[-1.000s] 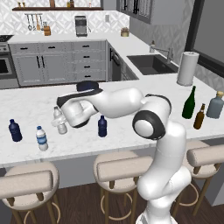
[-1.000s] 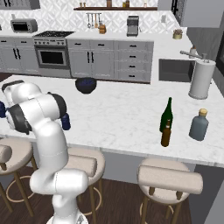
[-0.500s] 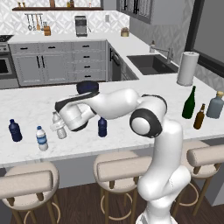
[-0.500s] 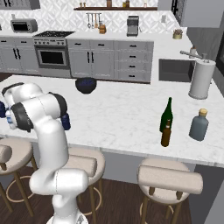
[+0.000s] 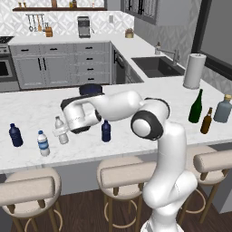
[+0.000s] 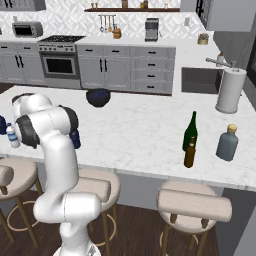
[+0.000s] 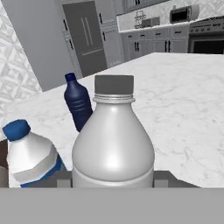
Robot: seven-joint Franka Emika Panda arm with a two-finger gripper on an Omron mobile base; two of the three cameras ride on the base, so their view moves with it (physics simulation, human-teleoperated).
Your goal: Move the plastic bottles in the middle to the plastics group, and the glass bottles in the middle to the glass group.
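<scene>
Clear greyish bottle [image 7: 113,140] base hidden; jaws barely visible.

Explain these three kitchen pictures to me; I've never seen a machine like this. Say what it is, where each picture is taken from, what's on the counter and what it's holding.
It is a white robot arm on a base, standing at a marble kitchen counter. Two pictures come from cameras behind it, to its left and right. The third comes from a camera on its hand, looking along the fingers. Those fingers sit on either side of a clear greyish bottle, which fills the middle of the hand picture. Beside it stand a labelled clear bottle and a navy bottle. Another navy bottle stands mid-counter. At the far end are a green wine bottle, a brown bottle, a grey-blue bottle and a paper towel roll.
</scene>
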